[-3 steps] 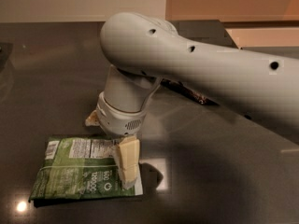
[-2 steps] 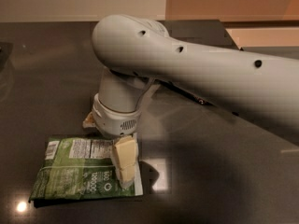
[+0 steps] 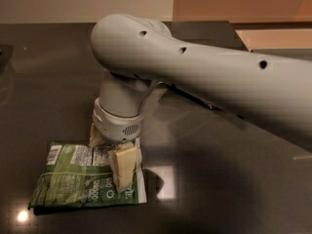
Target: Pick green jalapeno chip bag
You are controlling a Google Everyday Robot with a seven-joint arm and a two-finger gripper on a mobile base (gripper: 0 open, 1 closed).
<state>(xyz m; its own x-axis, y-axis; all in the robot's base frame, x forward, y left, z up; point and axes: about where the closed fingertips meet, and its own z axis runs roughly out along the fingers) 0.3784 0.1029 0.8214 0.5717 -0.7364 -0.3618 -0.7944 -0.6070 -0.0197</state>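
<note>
The green jalapeno chip bag (image 3: 73,182) lies flat on the dark table (image 3: 219,179) at the lower left, with its white nutrition label along the top edge and white seam on the right. My gripper (image 3: 109,152) points down over the bag's upper right part. Its fingers are open: one cream fingertip (image 3: 124,167) rests on or just above the bag near the seam, the other (image 3: 95,136) is at the bag's top edge. The wrist hides part of the label.
My large grey arm (image 3: 219,77) crosses the view from the right. A light-coloured surface (image 3: 273,38) lies past the table's far right corner. Lamp glare spots show on the table at the front.
The arm and gripper have shifted left, further over the bag. The bag has shifted slightly left.
</note>
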